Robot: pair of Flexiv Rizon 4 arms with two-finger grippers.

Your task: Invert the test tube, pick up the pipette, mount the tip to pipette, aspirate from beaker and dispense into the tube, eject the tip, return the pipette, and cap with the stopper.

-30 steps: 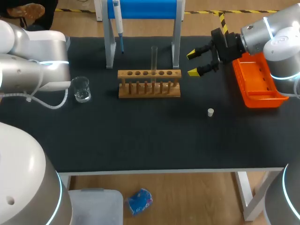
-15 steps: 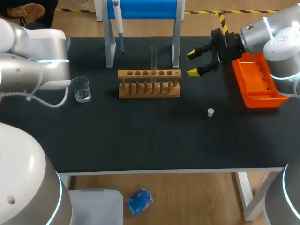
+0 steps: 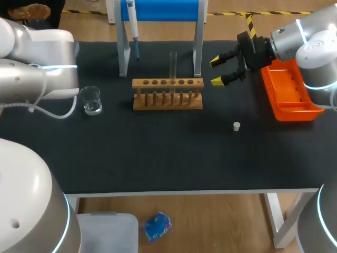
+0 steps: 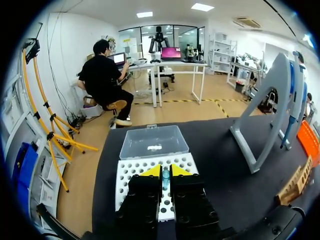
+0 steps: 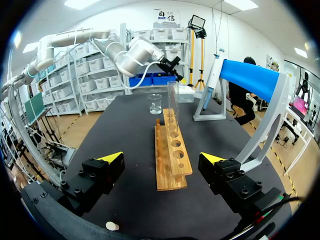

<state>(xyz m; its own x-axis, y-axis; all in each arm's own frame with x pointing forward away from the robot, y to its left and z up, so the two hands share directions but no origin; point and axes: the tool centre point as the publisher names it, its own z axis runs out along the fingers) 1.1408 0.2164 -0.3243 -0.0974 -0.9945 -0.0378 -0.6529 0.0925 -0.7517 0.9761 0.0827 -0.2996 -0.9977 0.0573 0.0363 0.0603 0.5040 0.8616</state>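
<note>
On the table (image 3: 158,153), head view: the tube (image 3: 172,66) stands upright in the rack (image 3: 167,100); which end is up cannot be told. The pipette (image 3: 132,26) hangs on the stand (image 3: 160,9), the beaker (image 3: 91,100) stands apart to the rack's left, and the stopper (image 3: 237,126) lies loose on the table off the rack's right end. By this layout every step from the pipette onward is left, and getting the tip for the pipette is probably the step in hand. The right gripper (image 3: 221,72), fingers wide apart and empty, hangs off the rack's right end beside the tray (image 3: 295,113). The stand's right leg rises between it and the tube. The left arm (image 3: 37,79) sits at the table's left edge, its gripper out of sight.

Left wrist view: the left gripper (image 4: 165,171), fingers drawn nearly together, hovers over the tip box (image 4: 130,175), with a clear lid (image 4: 154,141) just beyond. A small bluish thing shows in the slit; whether it is gripped cannot be told.

Right wrist view: the spread fingers frame the rack end-on, with the tube ahead and the beaker beyond. The nearer holes are empty, so the approach looks open, though the stand's leg crowds one side.
</note>
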